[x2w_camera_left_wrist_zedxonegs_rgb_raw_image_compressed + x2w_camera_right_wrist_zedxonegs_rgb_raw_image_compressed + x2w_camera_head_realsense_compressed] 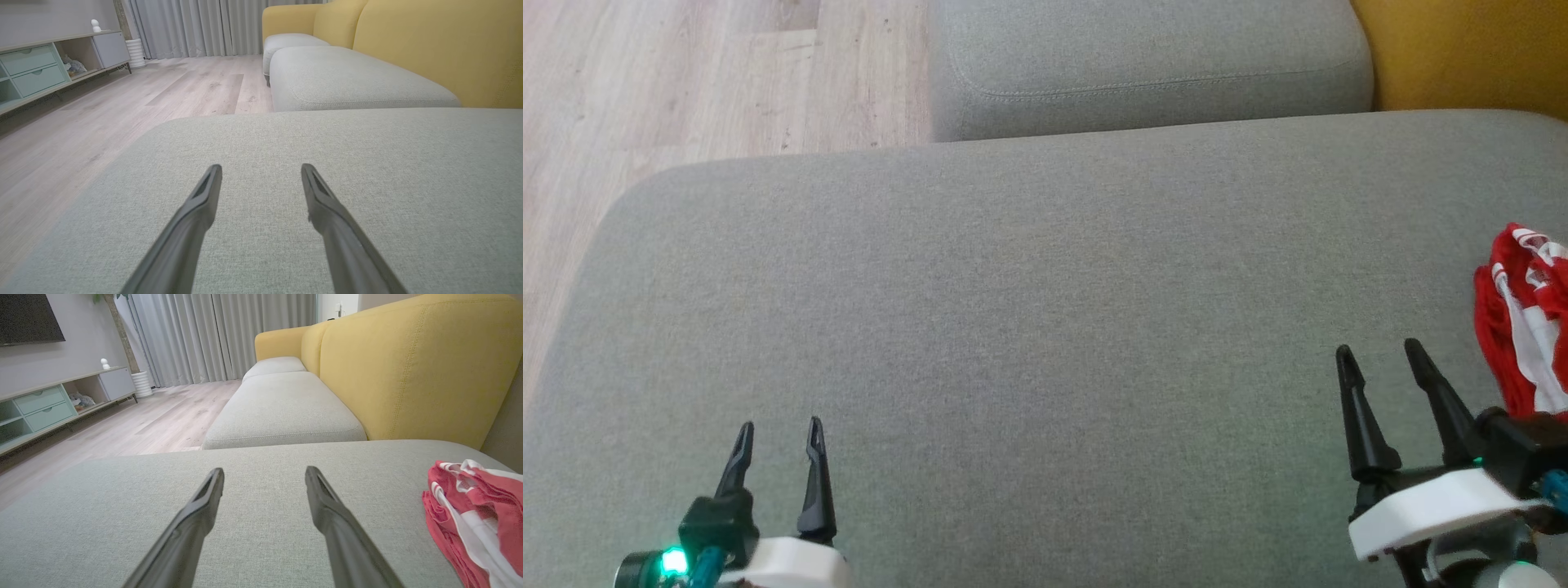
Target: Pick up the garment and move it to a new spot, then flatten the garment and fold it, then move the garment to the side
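Nearest the camera, the left gripper (779, 425) hangs low over the seat with its two dark tapered fingers spread and nothing between them. The right gripper (1378, 349) sits a little further in, likewise parted and empty. Both point across the seat cushion (1013, 327) rather than down at it, which reads as a waiting pose, since neither is set for a pinch. The cushion is a broad slab of grey woven cloth with a fine grain, rounded corners and a soft, slightly domed top, a fair surface for spreading cloth flat.

Just to the right of the right gripper, at the cushion's right edge, lies the garment (1523, 318). It is thin red cloth with white bands, gathered in several loose layers, its edges rumpled and partly cut off by the frame. Lying at the side like this, it would suit either a heap waiting to be carried to the middle or a rough fold already set aside — the layers are too bunched to settle which.

Beyond, a second grey cushion (1143, 73) with a stitched seam butts against the first, and beside it rises the yellow backrest (408, 367), padded and matte. Further off lie a pale wood floor (686, 82), a low cabinet (49, 404) with green drawers, and grey pleated curtains (204, 335)
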`<state>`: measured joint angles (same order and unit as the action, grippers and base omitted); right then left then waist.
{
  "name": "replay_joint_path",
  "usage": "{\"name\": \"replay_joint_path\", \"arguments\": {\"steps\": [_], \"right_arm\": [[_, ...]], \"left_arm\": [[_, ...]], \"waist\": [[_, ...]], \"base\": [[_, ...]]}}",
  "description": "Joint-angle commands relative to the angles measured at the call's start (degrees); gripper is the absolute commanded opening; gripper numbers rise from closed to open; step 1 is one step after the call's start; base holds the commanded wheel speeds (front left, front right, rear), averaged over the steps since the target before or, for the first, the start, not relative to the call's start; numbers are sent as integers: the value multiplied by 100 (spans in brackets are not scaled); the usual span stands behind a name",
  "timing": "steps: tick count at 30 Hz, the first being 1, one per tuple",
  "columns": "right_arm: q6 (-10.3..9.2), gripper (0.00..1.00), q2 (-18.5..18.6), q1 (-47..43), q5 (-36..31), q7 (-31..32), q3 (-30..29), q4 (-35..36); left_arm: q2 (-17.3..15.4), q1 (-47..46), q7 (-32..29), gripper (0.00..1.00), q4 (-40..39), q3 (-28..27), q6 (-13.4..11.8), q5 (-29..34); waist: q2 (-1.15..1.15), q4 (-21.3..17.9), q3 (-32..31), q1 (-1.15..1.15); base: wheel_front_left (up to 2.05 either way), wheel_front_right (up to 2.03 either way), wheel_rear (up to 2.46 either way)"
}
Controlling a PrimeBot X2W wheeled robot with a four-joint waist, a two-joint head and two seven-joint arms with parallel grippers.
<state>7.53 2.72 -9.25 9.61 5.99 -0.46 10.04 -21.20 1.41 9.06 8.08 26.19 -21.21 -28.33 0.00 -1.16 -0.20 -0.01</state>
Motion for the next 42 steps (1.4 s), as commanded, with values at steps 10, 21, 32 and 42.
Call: {"name": "replay_joint_path", "arguments": {"steps": [10, 21, 32, 42], "right_arm": [[-4, 100, 20, 209, 115, -48, 248, 67], [-4, 100, 17, 258, 200, -52, 272, -26], [0, 0, -3, 10, 404, -13, 169, -516], [0, 0, 45, 146, 1104, -46, 156, -683]], "left_arm": [[-238, -258, -66, 100, -244, -167, -86, 25], [-255, -262, -73, 100, -277, -160, -137, 5], [30, 47, -124, 0, 83, -20, -42, -147], [164, -21, -231, 0, 134, -271, 198, -675]], "waist": [[0, 14, 10, 1], [0, 28, -3, 1], [0, 31, 5, 1], [0, 38, 7, 1]], "base": [[0, 0, 0], [0, 0, 0], [0, 0, 0], [0, 0, 0]]}}
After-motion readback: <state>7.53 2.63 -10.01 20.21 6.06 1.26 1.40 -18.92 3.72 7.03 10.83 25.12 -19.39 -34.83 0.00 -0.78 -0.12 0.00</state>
